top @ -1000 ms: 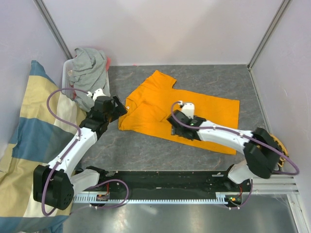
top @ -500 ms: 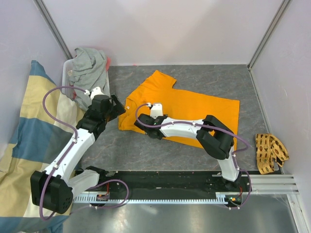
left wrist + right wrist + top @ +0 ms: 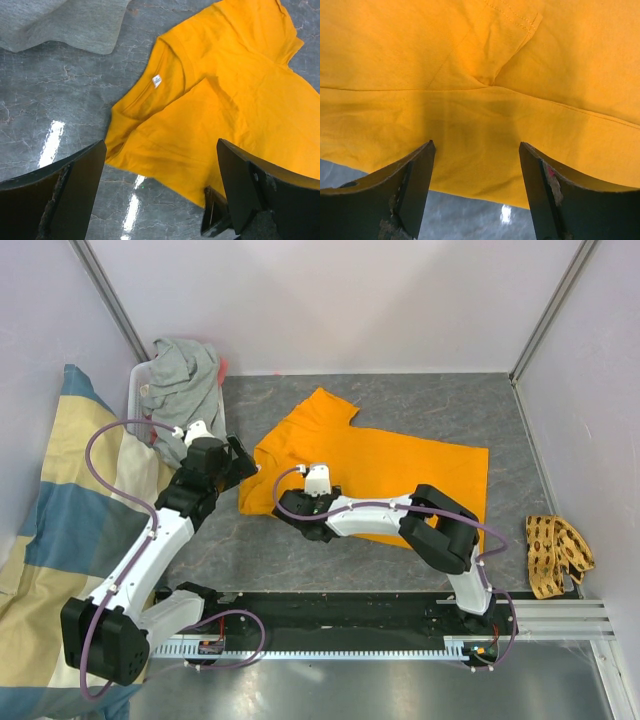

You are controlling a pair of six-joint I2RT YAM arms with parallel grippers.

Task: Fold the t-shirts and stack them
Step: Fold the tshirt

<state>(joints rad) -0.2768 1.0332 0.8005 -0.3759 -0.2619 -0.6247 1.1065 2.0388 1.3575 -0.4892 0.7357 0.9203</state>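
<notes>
Folding seems just begun: left gripper (image 3: 238, 456) and right gripper (image 3: 291, 508) hang open at the orange t-shirt (image 3: 380, 465); next, pinch its edge.

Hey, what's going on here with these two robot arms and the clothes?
Two robot arms are working on an orange t-shirt lying on the grey table. The right pincer is open, low over the shirt's near edge at the collar end. The left pincer is open too, above the neck side. Neither holds anything. A grey t-shirt sits heaped in a white bin at the far left, unfolded.
</notes>
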